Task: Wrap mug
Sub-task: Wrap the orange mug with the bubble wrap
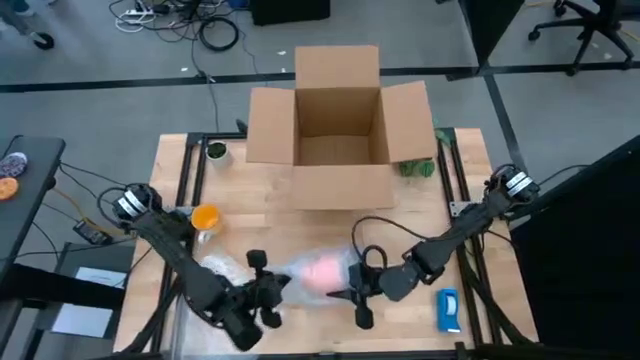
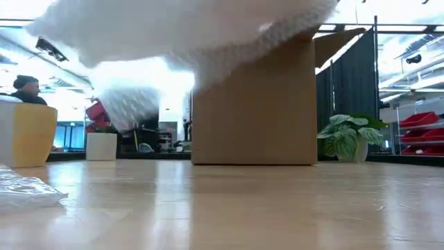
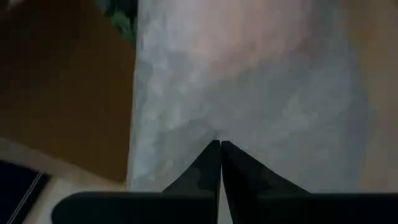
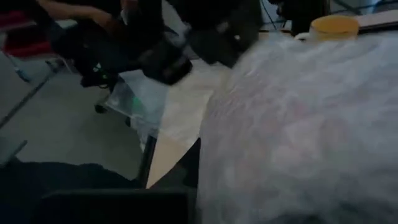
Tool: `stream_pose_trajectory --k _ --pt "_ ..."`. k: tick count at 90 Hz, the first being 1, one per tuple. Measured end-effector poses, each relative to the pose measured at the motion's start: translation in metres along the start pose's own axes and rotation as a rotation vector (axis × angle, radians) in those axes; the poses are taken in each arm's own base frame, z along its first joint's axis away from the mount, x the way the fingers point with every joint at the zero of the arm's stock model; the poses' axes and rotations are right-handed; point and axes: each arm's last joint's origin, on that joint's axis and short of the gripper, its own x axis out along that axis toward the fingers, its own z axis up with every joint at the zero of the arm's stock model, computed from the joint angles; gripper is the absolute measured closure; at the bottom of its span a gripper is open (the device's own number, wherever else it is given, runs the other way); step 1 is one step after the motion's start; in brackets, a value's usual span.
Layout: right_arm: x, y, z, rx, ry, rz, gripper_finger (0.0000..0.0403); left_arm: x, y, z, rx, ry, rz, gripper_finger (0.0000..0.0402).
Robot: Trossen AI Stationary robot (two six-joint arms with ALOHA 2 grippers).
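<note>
Mug (image 1: pixel 205 217), small, rounded, orange, stands unwrapped; left claw (image 1: pixel 277 287) pinches bubble wrap (image 1: pixel 318 271); right claw's (image 1: pixel 347 292) grip unclear.

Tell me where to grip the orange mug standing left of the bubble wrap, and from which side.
Take the mug by its rim, coming straight down from above: it stands upright with its mouth facing up. Its handle isn't clear enough to aim for. The left end effector is nearer, but it is shut on the bubble wrap.
</note>
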Motion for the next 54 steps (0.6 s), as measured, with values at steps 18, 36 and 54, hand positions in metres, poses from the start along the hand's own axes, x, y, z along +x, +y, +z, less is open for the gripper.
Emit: stream_pose_trajectory --k 18,36,54 --pt "-0.014 0.019 0.019 -0.075 -0.095 -0.081 0.0379 -0.027 -0.016 -0.008 -0.028 -0.045 -0.076 0.0402" --pt "-0.022 0.03 0.023 -0.065 -0.113 -0.071 0.0378 -0.039 -0.02 -0.013 -0.039 -0.076 -0.069 0.0402" --pt "-0.023 0.032 0.018 -0.018 -0.059 -0.008 0.0378 -0.04 -0.02 -0.01 -0.043 -0.086 -0.067 0.0402"
